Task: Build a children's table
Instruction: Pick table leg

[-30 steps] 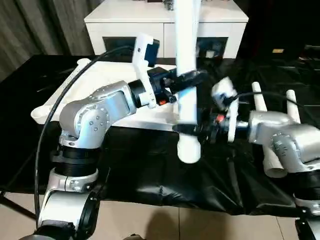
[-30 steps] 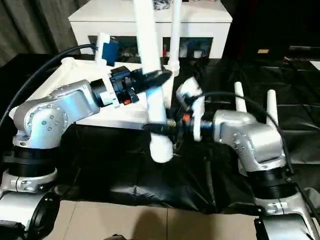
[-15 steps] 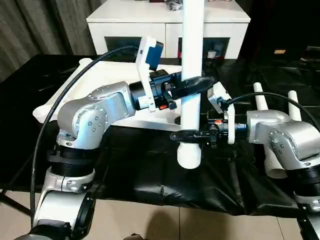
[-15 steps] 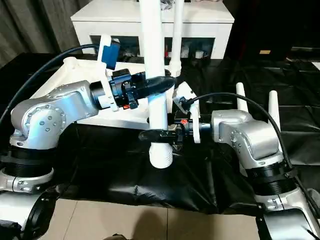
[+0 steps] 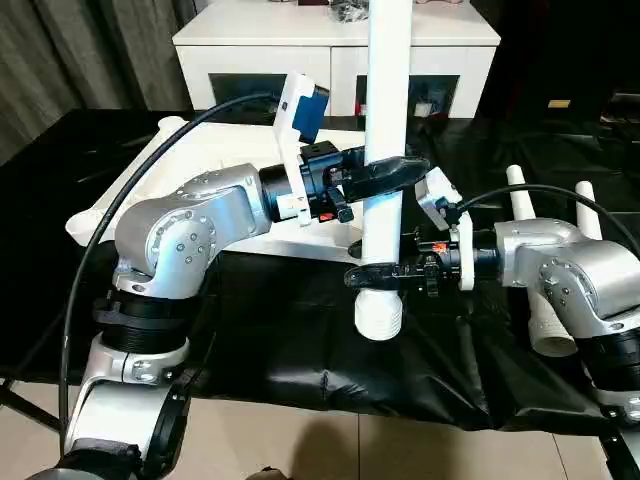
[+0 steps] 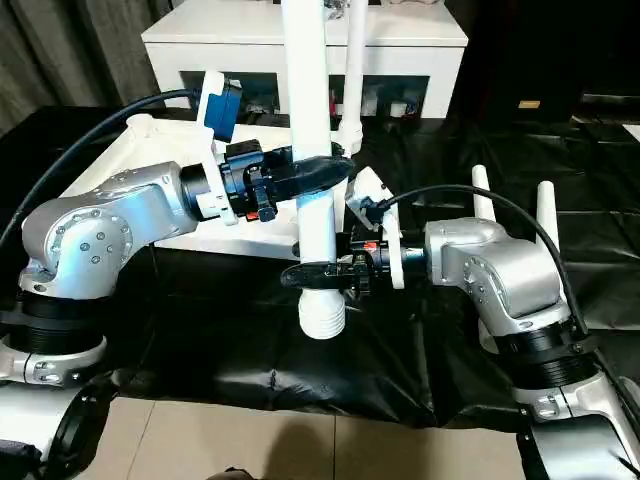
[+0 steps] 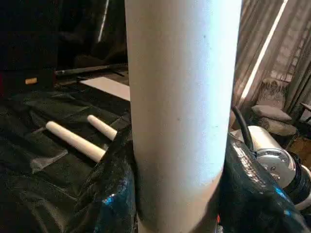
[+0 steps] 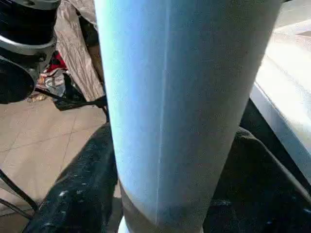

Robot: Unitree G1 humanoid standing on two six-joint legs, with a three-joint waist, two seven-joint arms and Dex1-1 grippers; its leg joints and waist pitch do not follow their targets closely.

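Cloth: I see a black sheet over the work surface, below both of my grippers.

Cabinet: white, with dark glass doors, far behind my fingers.

Top: the white table top lies flat on the cloth, behind my left gripper and under my left forearm; one corner shows at.

Held leg: a long round white leg, upright, between the fingers of both grippers; its ribbed lower end hangs above the cloth, just below my right fingers.

Spare legs: two more white legs lie behind my right arm, well apart from the held one; another leg rises just behind it.

Left gripper: its black fingers are clamped around the held leg, at the middle of the part I can see.

Right gripper: its fingers also grasp the held leg, lower, just above the ribbed end.

Left fingers: in the wrist view they press on both sides of the leg.
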